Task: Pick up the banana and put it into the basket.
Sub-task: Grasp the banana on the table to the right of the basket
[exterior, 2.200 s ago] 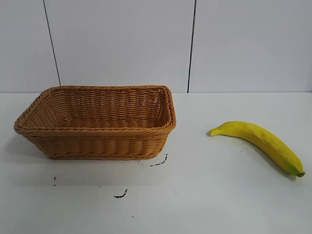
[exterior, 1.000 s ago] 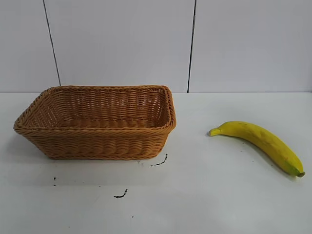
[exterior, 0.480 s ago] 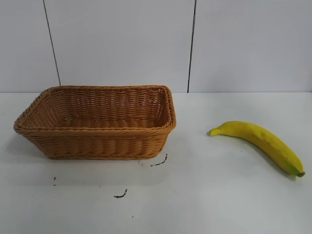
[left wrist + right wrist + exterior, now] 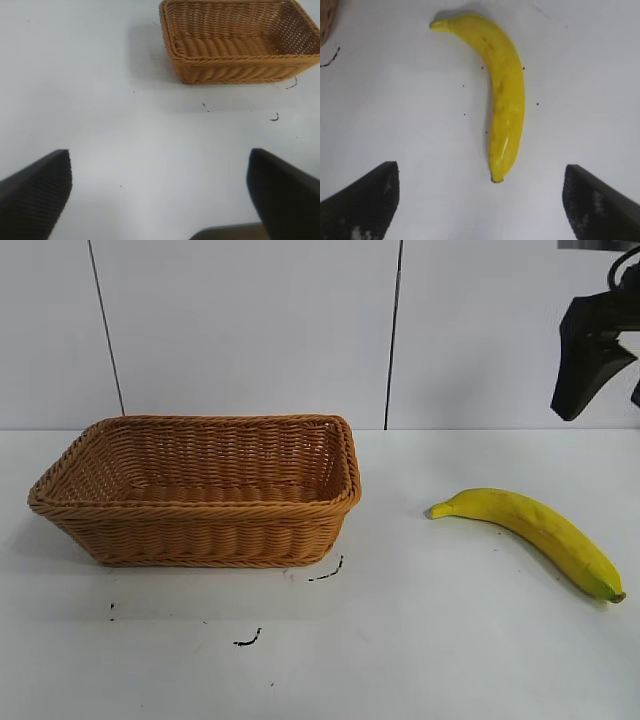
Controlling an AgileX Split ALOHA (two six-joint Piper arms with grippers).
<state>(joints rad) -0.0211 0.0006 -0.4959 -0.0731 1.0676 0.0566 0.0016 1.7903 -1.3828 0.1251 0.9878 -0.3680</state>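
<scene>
From the exterior camera I only get one dark finger of my right gripper [image 4: 480, 200], cut off at the frame's top right corner; the left gripper [image 4: 160, 192] shows only in its wrist view, released, parked over the bare table [image 4: 450, 660]. My right jaws are spread wide, empty, above the banana [image 4: 535, 530]. It's smooth yellow, lying flat right of the wicker basket [image 4: 200, 530], well apart, stem toward the basket, greenish tip angled away toward the table's near right.
</scene>
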